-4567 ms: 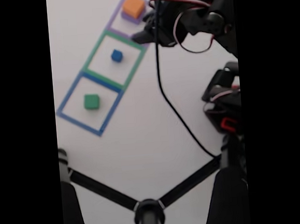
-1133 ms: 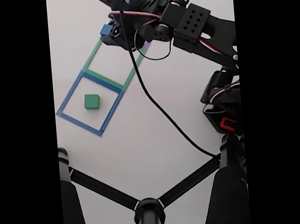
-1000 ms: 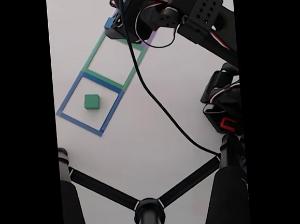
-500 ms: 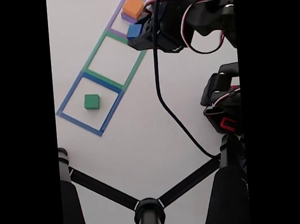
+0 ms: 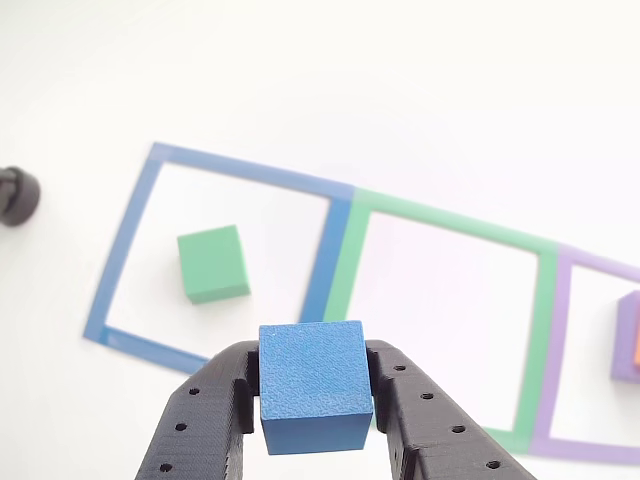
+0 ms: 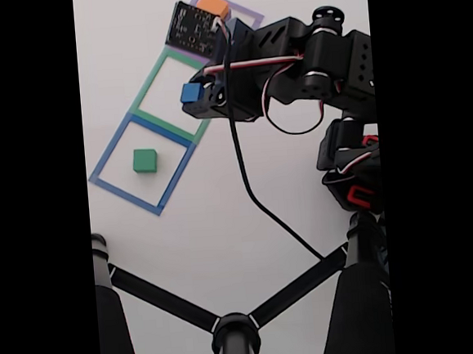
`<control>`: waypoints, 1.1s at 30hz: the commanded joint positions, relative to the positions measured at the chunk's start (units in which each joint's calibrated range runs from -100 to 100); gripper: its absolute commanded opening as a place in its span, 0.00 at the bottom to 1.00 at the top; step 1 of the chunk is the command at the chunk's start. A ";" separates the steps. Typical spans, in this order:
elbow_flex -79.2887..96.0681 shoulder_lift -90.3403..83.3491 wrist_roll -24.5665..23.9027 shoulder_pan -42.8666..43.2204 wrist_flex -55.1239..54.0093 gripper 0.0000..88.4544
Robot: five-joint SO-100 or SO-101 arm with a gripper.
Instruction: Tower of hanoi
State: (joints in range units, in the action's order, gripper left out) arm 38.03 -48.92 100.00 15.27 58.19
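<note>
My gripper [image 5: 316, 400] is shut on the small blue block [image 5: 314, 385], holding it above the table; in the fixed view the blue block [image 6: 190, 93] hangs over the green outline's lower right part, in the gripper [image 6: 196, 96]. The green block [image 5: 212, 263] sits inside the blue outline [image 5: 130, 236], also seen as the green block [image 6: 144, 160] in the fixed view. The orange block [image 6: 215, 6] rests in the purple outline at the top, partly hidden by the arm; at the right edge of the other view, slivers of the purple block [image 5: 627, 335] and the orange one on it show.
The green outline [image 5: 540, 300] between the blue and purple outlines holds nothing. A black knob [image 5: 17, 196] lies at the left in the other view. Black tripod legs [image 6: 173, 305] cross the lower part of the fixed view, and the arm's base [image 6: 352, 168] stands at the right.
The gripper took the blue block out of the green outline and lifted it toward the top. Over the last half second it carried it from beside the orange block down over the green outline.
</note>
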 commanded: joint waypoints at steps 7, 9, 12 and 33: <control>30.53 2.45 0.00 4.06 -48.35 0.02; 33.62 4.77 0.00 5.13 -54.91 0.02; 37.34 9.10 0.00 6.20 -64.46 0.02; 30.34 46.92 0.00 8.94 -98.86 0.03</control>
State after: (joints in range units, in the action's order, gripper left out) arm 73.02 -4.69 99.61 23.86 -37.64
